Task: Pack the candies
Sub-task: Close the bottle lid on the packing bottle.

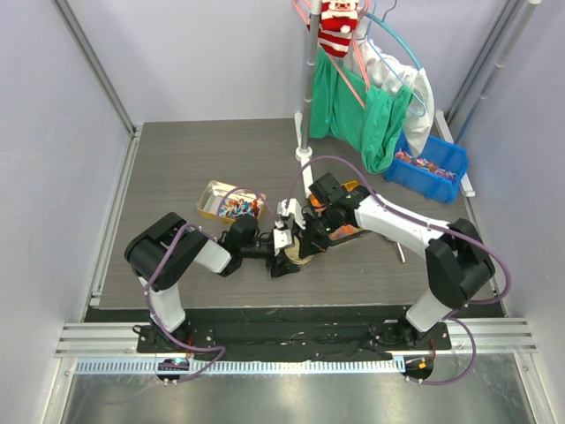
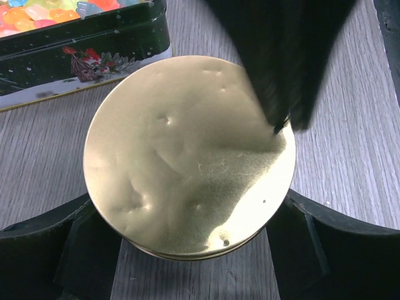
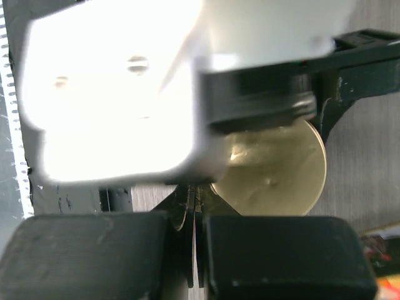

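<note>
A round gold tin stands upright on the table between the fingers (image 2: 81, 250) of my left gripper (image 2: 190, 247), which is shut on its sides; it also shows in the top view (image 1: 297, 255). My right gripper (image 3: 197, 203) is shut with nothing in it. Its fingers (image 2: 281, 62) come down from above, and the tip touches the round tin's top near the far right edge. The round tin shows in the right wrist view (image 3: 281, 178). Wrapped red, blue and white candies (image 1: 235, 208) lie in an open gold rectangular tin (image 1: 210, 196) behind my left gripper (image 1: 284, 254).
A dark green Christmas tin (image 2: 81, 53) with orange, yellow and pink jelly pieces (image 2: 28, 12) stands just beyond the round tin, under the right arm (image 1: 388, 216). A blue bin (image 1: 446, 172) with more sweets is at the back right. A clothes stand (image 1: 305, 132) with hanging fabric stands behind.
</note>
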Robot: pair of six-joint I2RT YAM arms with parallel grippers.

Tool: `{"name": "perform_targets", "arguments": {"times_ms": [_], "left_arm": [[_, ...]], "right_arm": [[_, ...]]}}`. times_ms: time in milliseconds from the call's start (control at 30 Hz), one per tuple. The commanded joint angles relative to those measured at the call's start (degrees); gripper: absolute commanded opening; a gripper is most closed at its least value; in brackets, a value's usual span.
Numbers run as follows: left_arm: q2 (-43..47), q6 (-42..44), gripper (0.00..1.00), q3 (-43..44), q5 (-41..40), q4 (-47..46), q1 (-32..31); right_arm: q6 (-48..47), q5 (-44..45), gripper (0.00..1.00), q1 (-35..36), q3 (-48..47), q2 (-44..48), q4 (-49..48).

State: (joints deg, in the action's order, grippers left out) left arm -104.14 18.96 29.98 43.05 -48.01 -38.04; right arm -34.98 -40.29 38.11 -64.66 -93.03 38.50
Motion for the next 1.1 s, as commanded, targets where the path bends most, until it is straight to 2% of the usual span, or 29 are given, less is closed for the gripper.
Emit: {"name": "perform_targets", "arguments": {"times_ms": [0, 233, 367, 500, 700, 867, 933, 1067], "left_arm": [[-1.0, 1.4, 0.51, 1.0, -1.9, 1.8, 0.4], [-1.0, 1.5, 0.51, 1.0, -2.0, 2.0, 0.3], [-0.9, 1.5, 0.51, 1.0, -2.0, 2.0, 0.3], [-0.8, 1.5, 0.51, 0.9, -2.1, 2.0, 0.3], [-0.8, 1.5, 0.51, 1.0, -2.1, 2.0, 0.3], [-0.9, 1.6, 0.51, 1.0, -1.9, 2.2, 0.3], [-0.9, 1.5, 0.51, 1.1, -1.9, 2.3, 0.3], [-1.2, 1.6, 0.51, 1.4, -1.8, 2.7, 0.3]], "right_arm": [[0.3, 0.9, 0.01, 0.2, 0.5, 6.4, -1.8], [1.1, 1.0, 0.01, -0.1, 1.7, 3.7, -3.0], [-1.0, 1.1, 0.01, 0.7, 0.1, -3.2, 1.0], [-2.8, 3.0, 0.01, 2.0, -0.3, -5.8, 3.0], [-0.3, 4.3, 0.01, 1.9, 0.8, -1.7, -2.7], [4.7, 10.0, 0.01, 0.7, 1.5, 2.7, -9.4], [5.9, 12.0, 0.03, 0.0, 1.8, 5.1, -13.4], [7.3, 14.2, 0.17, -0.6, 0.4, 4.4, -14.6]]}}
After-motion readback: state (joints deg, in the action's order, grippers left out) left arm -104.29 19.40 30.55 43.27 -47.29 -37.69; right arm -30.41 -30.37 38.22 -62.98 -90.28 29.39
